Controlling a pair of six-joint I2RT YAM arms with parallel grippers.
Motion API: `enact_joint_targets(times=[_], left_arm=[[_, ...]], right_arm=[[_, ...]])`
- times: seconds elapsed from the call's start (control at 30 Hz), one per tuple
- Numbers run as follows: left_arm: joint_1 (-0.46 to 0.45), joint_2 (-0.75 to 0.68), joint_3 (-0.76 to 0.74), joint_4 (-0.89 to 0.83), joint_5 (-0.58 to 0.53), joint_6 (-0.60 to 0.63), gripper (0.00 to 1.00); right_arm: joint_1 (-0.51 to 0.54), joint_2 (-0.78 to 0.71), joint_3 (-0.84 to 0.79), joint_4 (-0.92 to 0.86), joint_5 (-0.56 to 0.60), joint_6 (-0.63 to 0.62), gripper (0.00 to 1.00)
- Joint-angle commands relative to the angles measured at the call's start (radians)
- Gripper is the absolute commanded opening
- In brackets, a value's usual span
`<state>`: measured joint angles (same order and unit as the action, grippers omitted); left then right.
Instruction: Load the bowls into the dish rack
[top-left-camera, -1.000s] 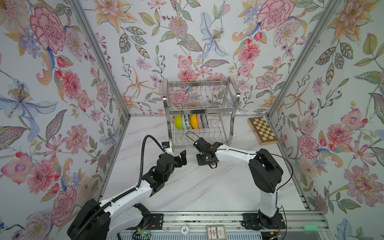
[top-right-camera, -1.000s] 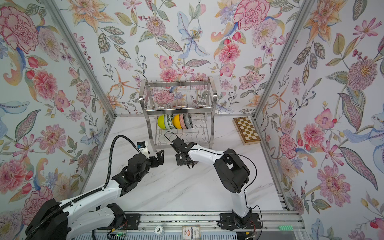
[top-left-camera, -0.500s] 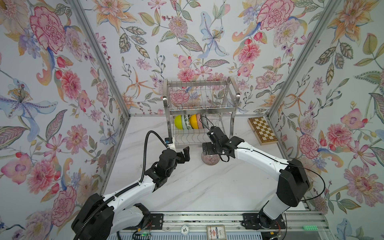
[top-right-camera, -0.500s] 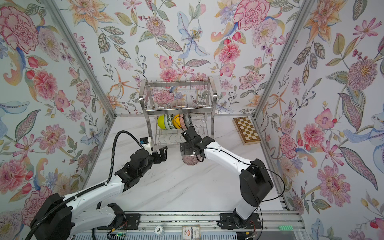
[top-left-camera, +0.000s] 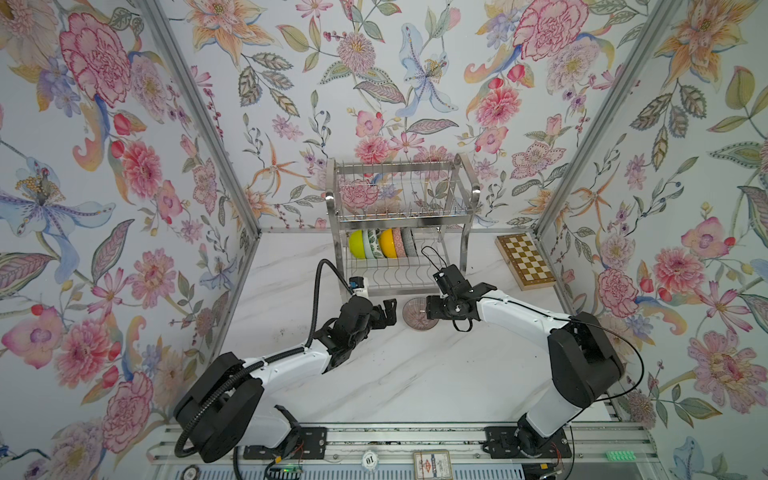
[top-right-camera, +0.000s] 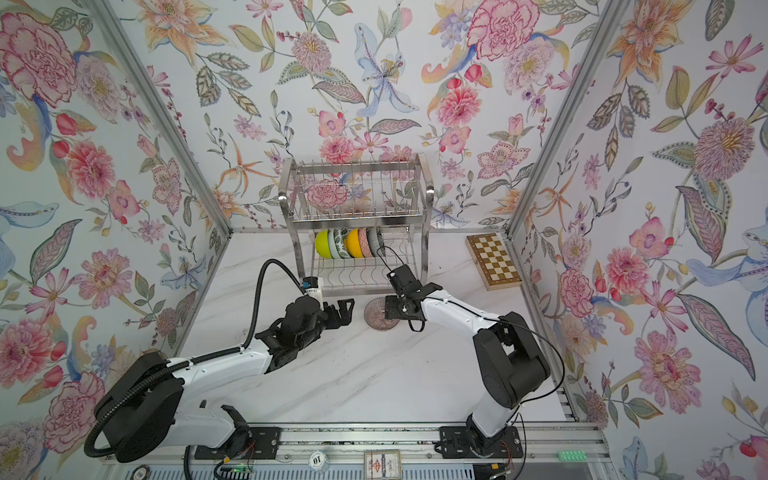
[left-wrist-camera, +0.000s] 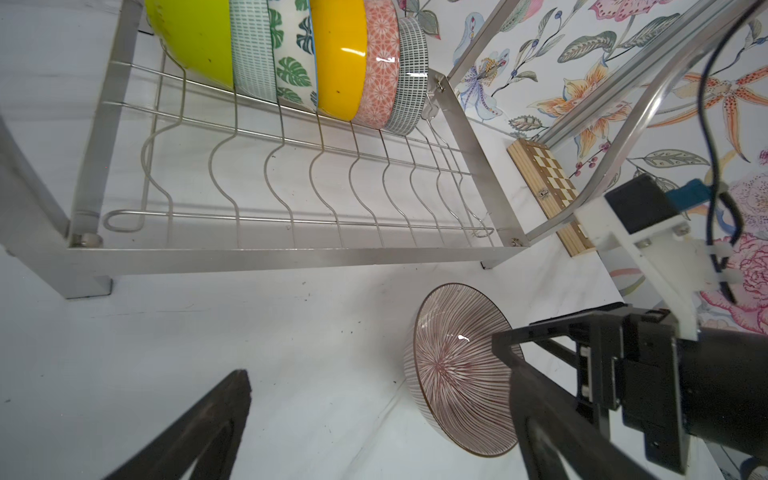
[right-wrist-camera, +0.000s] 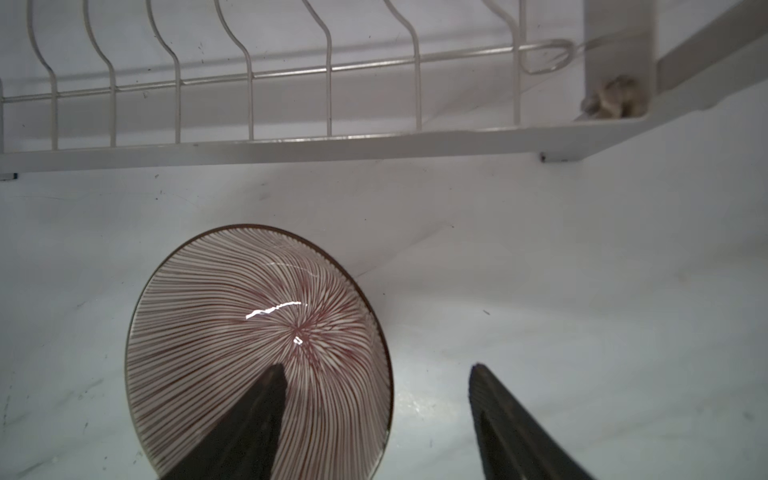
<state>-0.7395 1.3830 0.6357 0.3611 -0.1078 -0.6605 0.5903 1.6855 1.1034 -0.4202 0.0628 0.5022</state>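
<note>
The round, finely lined bowl (top-left-camera: 415, 314) is sitting on the marbled tabletop (top-left-camera: 374, 374), just in front of the steel wire rack (top-left-camera: 399, 216). The right claw (right-wrist-camera: 377, 368) is straddling its right rim with jaws apart, gripping nothing. The left claw (top-left-camera: 390, 313) is hanging wide just left of it. Six glossy bowls (top-left-camera: 380, 243) are standing on edge in the lower tier, far left.
</note>
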Motion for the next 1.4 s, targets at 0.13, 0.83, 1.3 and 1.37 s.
enact_joint_targets(times=[0.13,0.83,1.3,1.37], left_arm=[[-0.024,0.027,0.033,0.021,0.014,-0.047,0.99],[-0.072,0.008,0.059,0.051,-0.005,-0.029,0.99],[-0.09,-0.016,0.105,0.138,-0.077,0.008,0.95],[-0.091,-0.01,0.117,0.14,-0.077,0.014,0.94]], right_arm=[[0.005,0.092,0.001,0.037,-0.038,0.003,0.46],[0.066,-0.115,-0.029,0.122,0.211,-0.078,0.0],[0.191,-0.152,0.041,0.271,0.414,-0.187,0.0],[0.202,-0.148,0.052,0.288,0.426,-0.194,0.0]])
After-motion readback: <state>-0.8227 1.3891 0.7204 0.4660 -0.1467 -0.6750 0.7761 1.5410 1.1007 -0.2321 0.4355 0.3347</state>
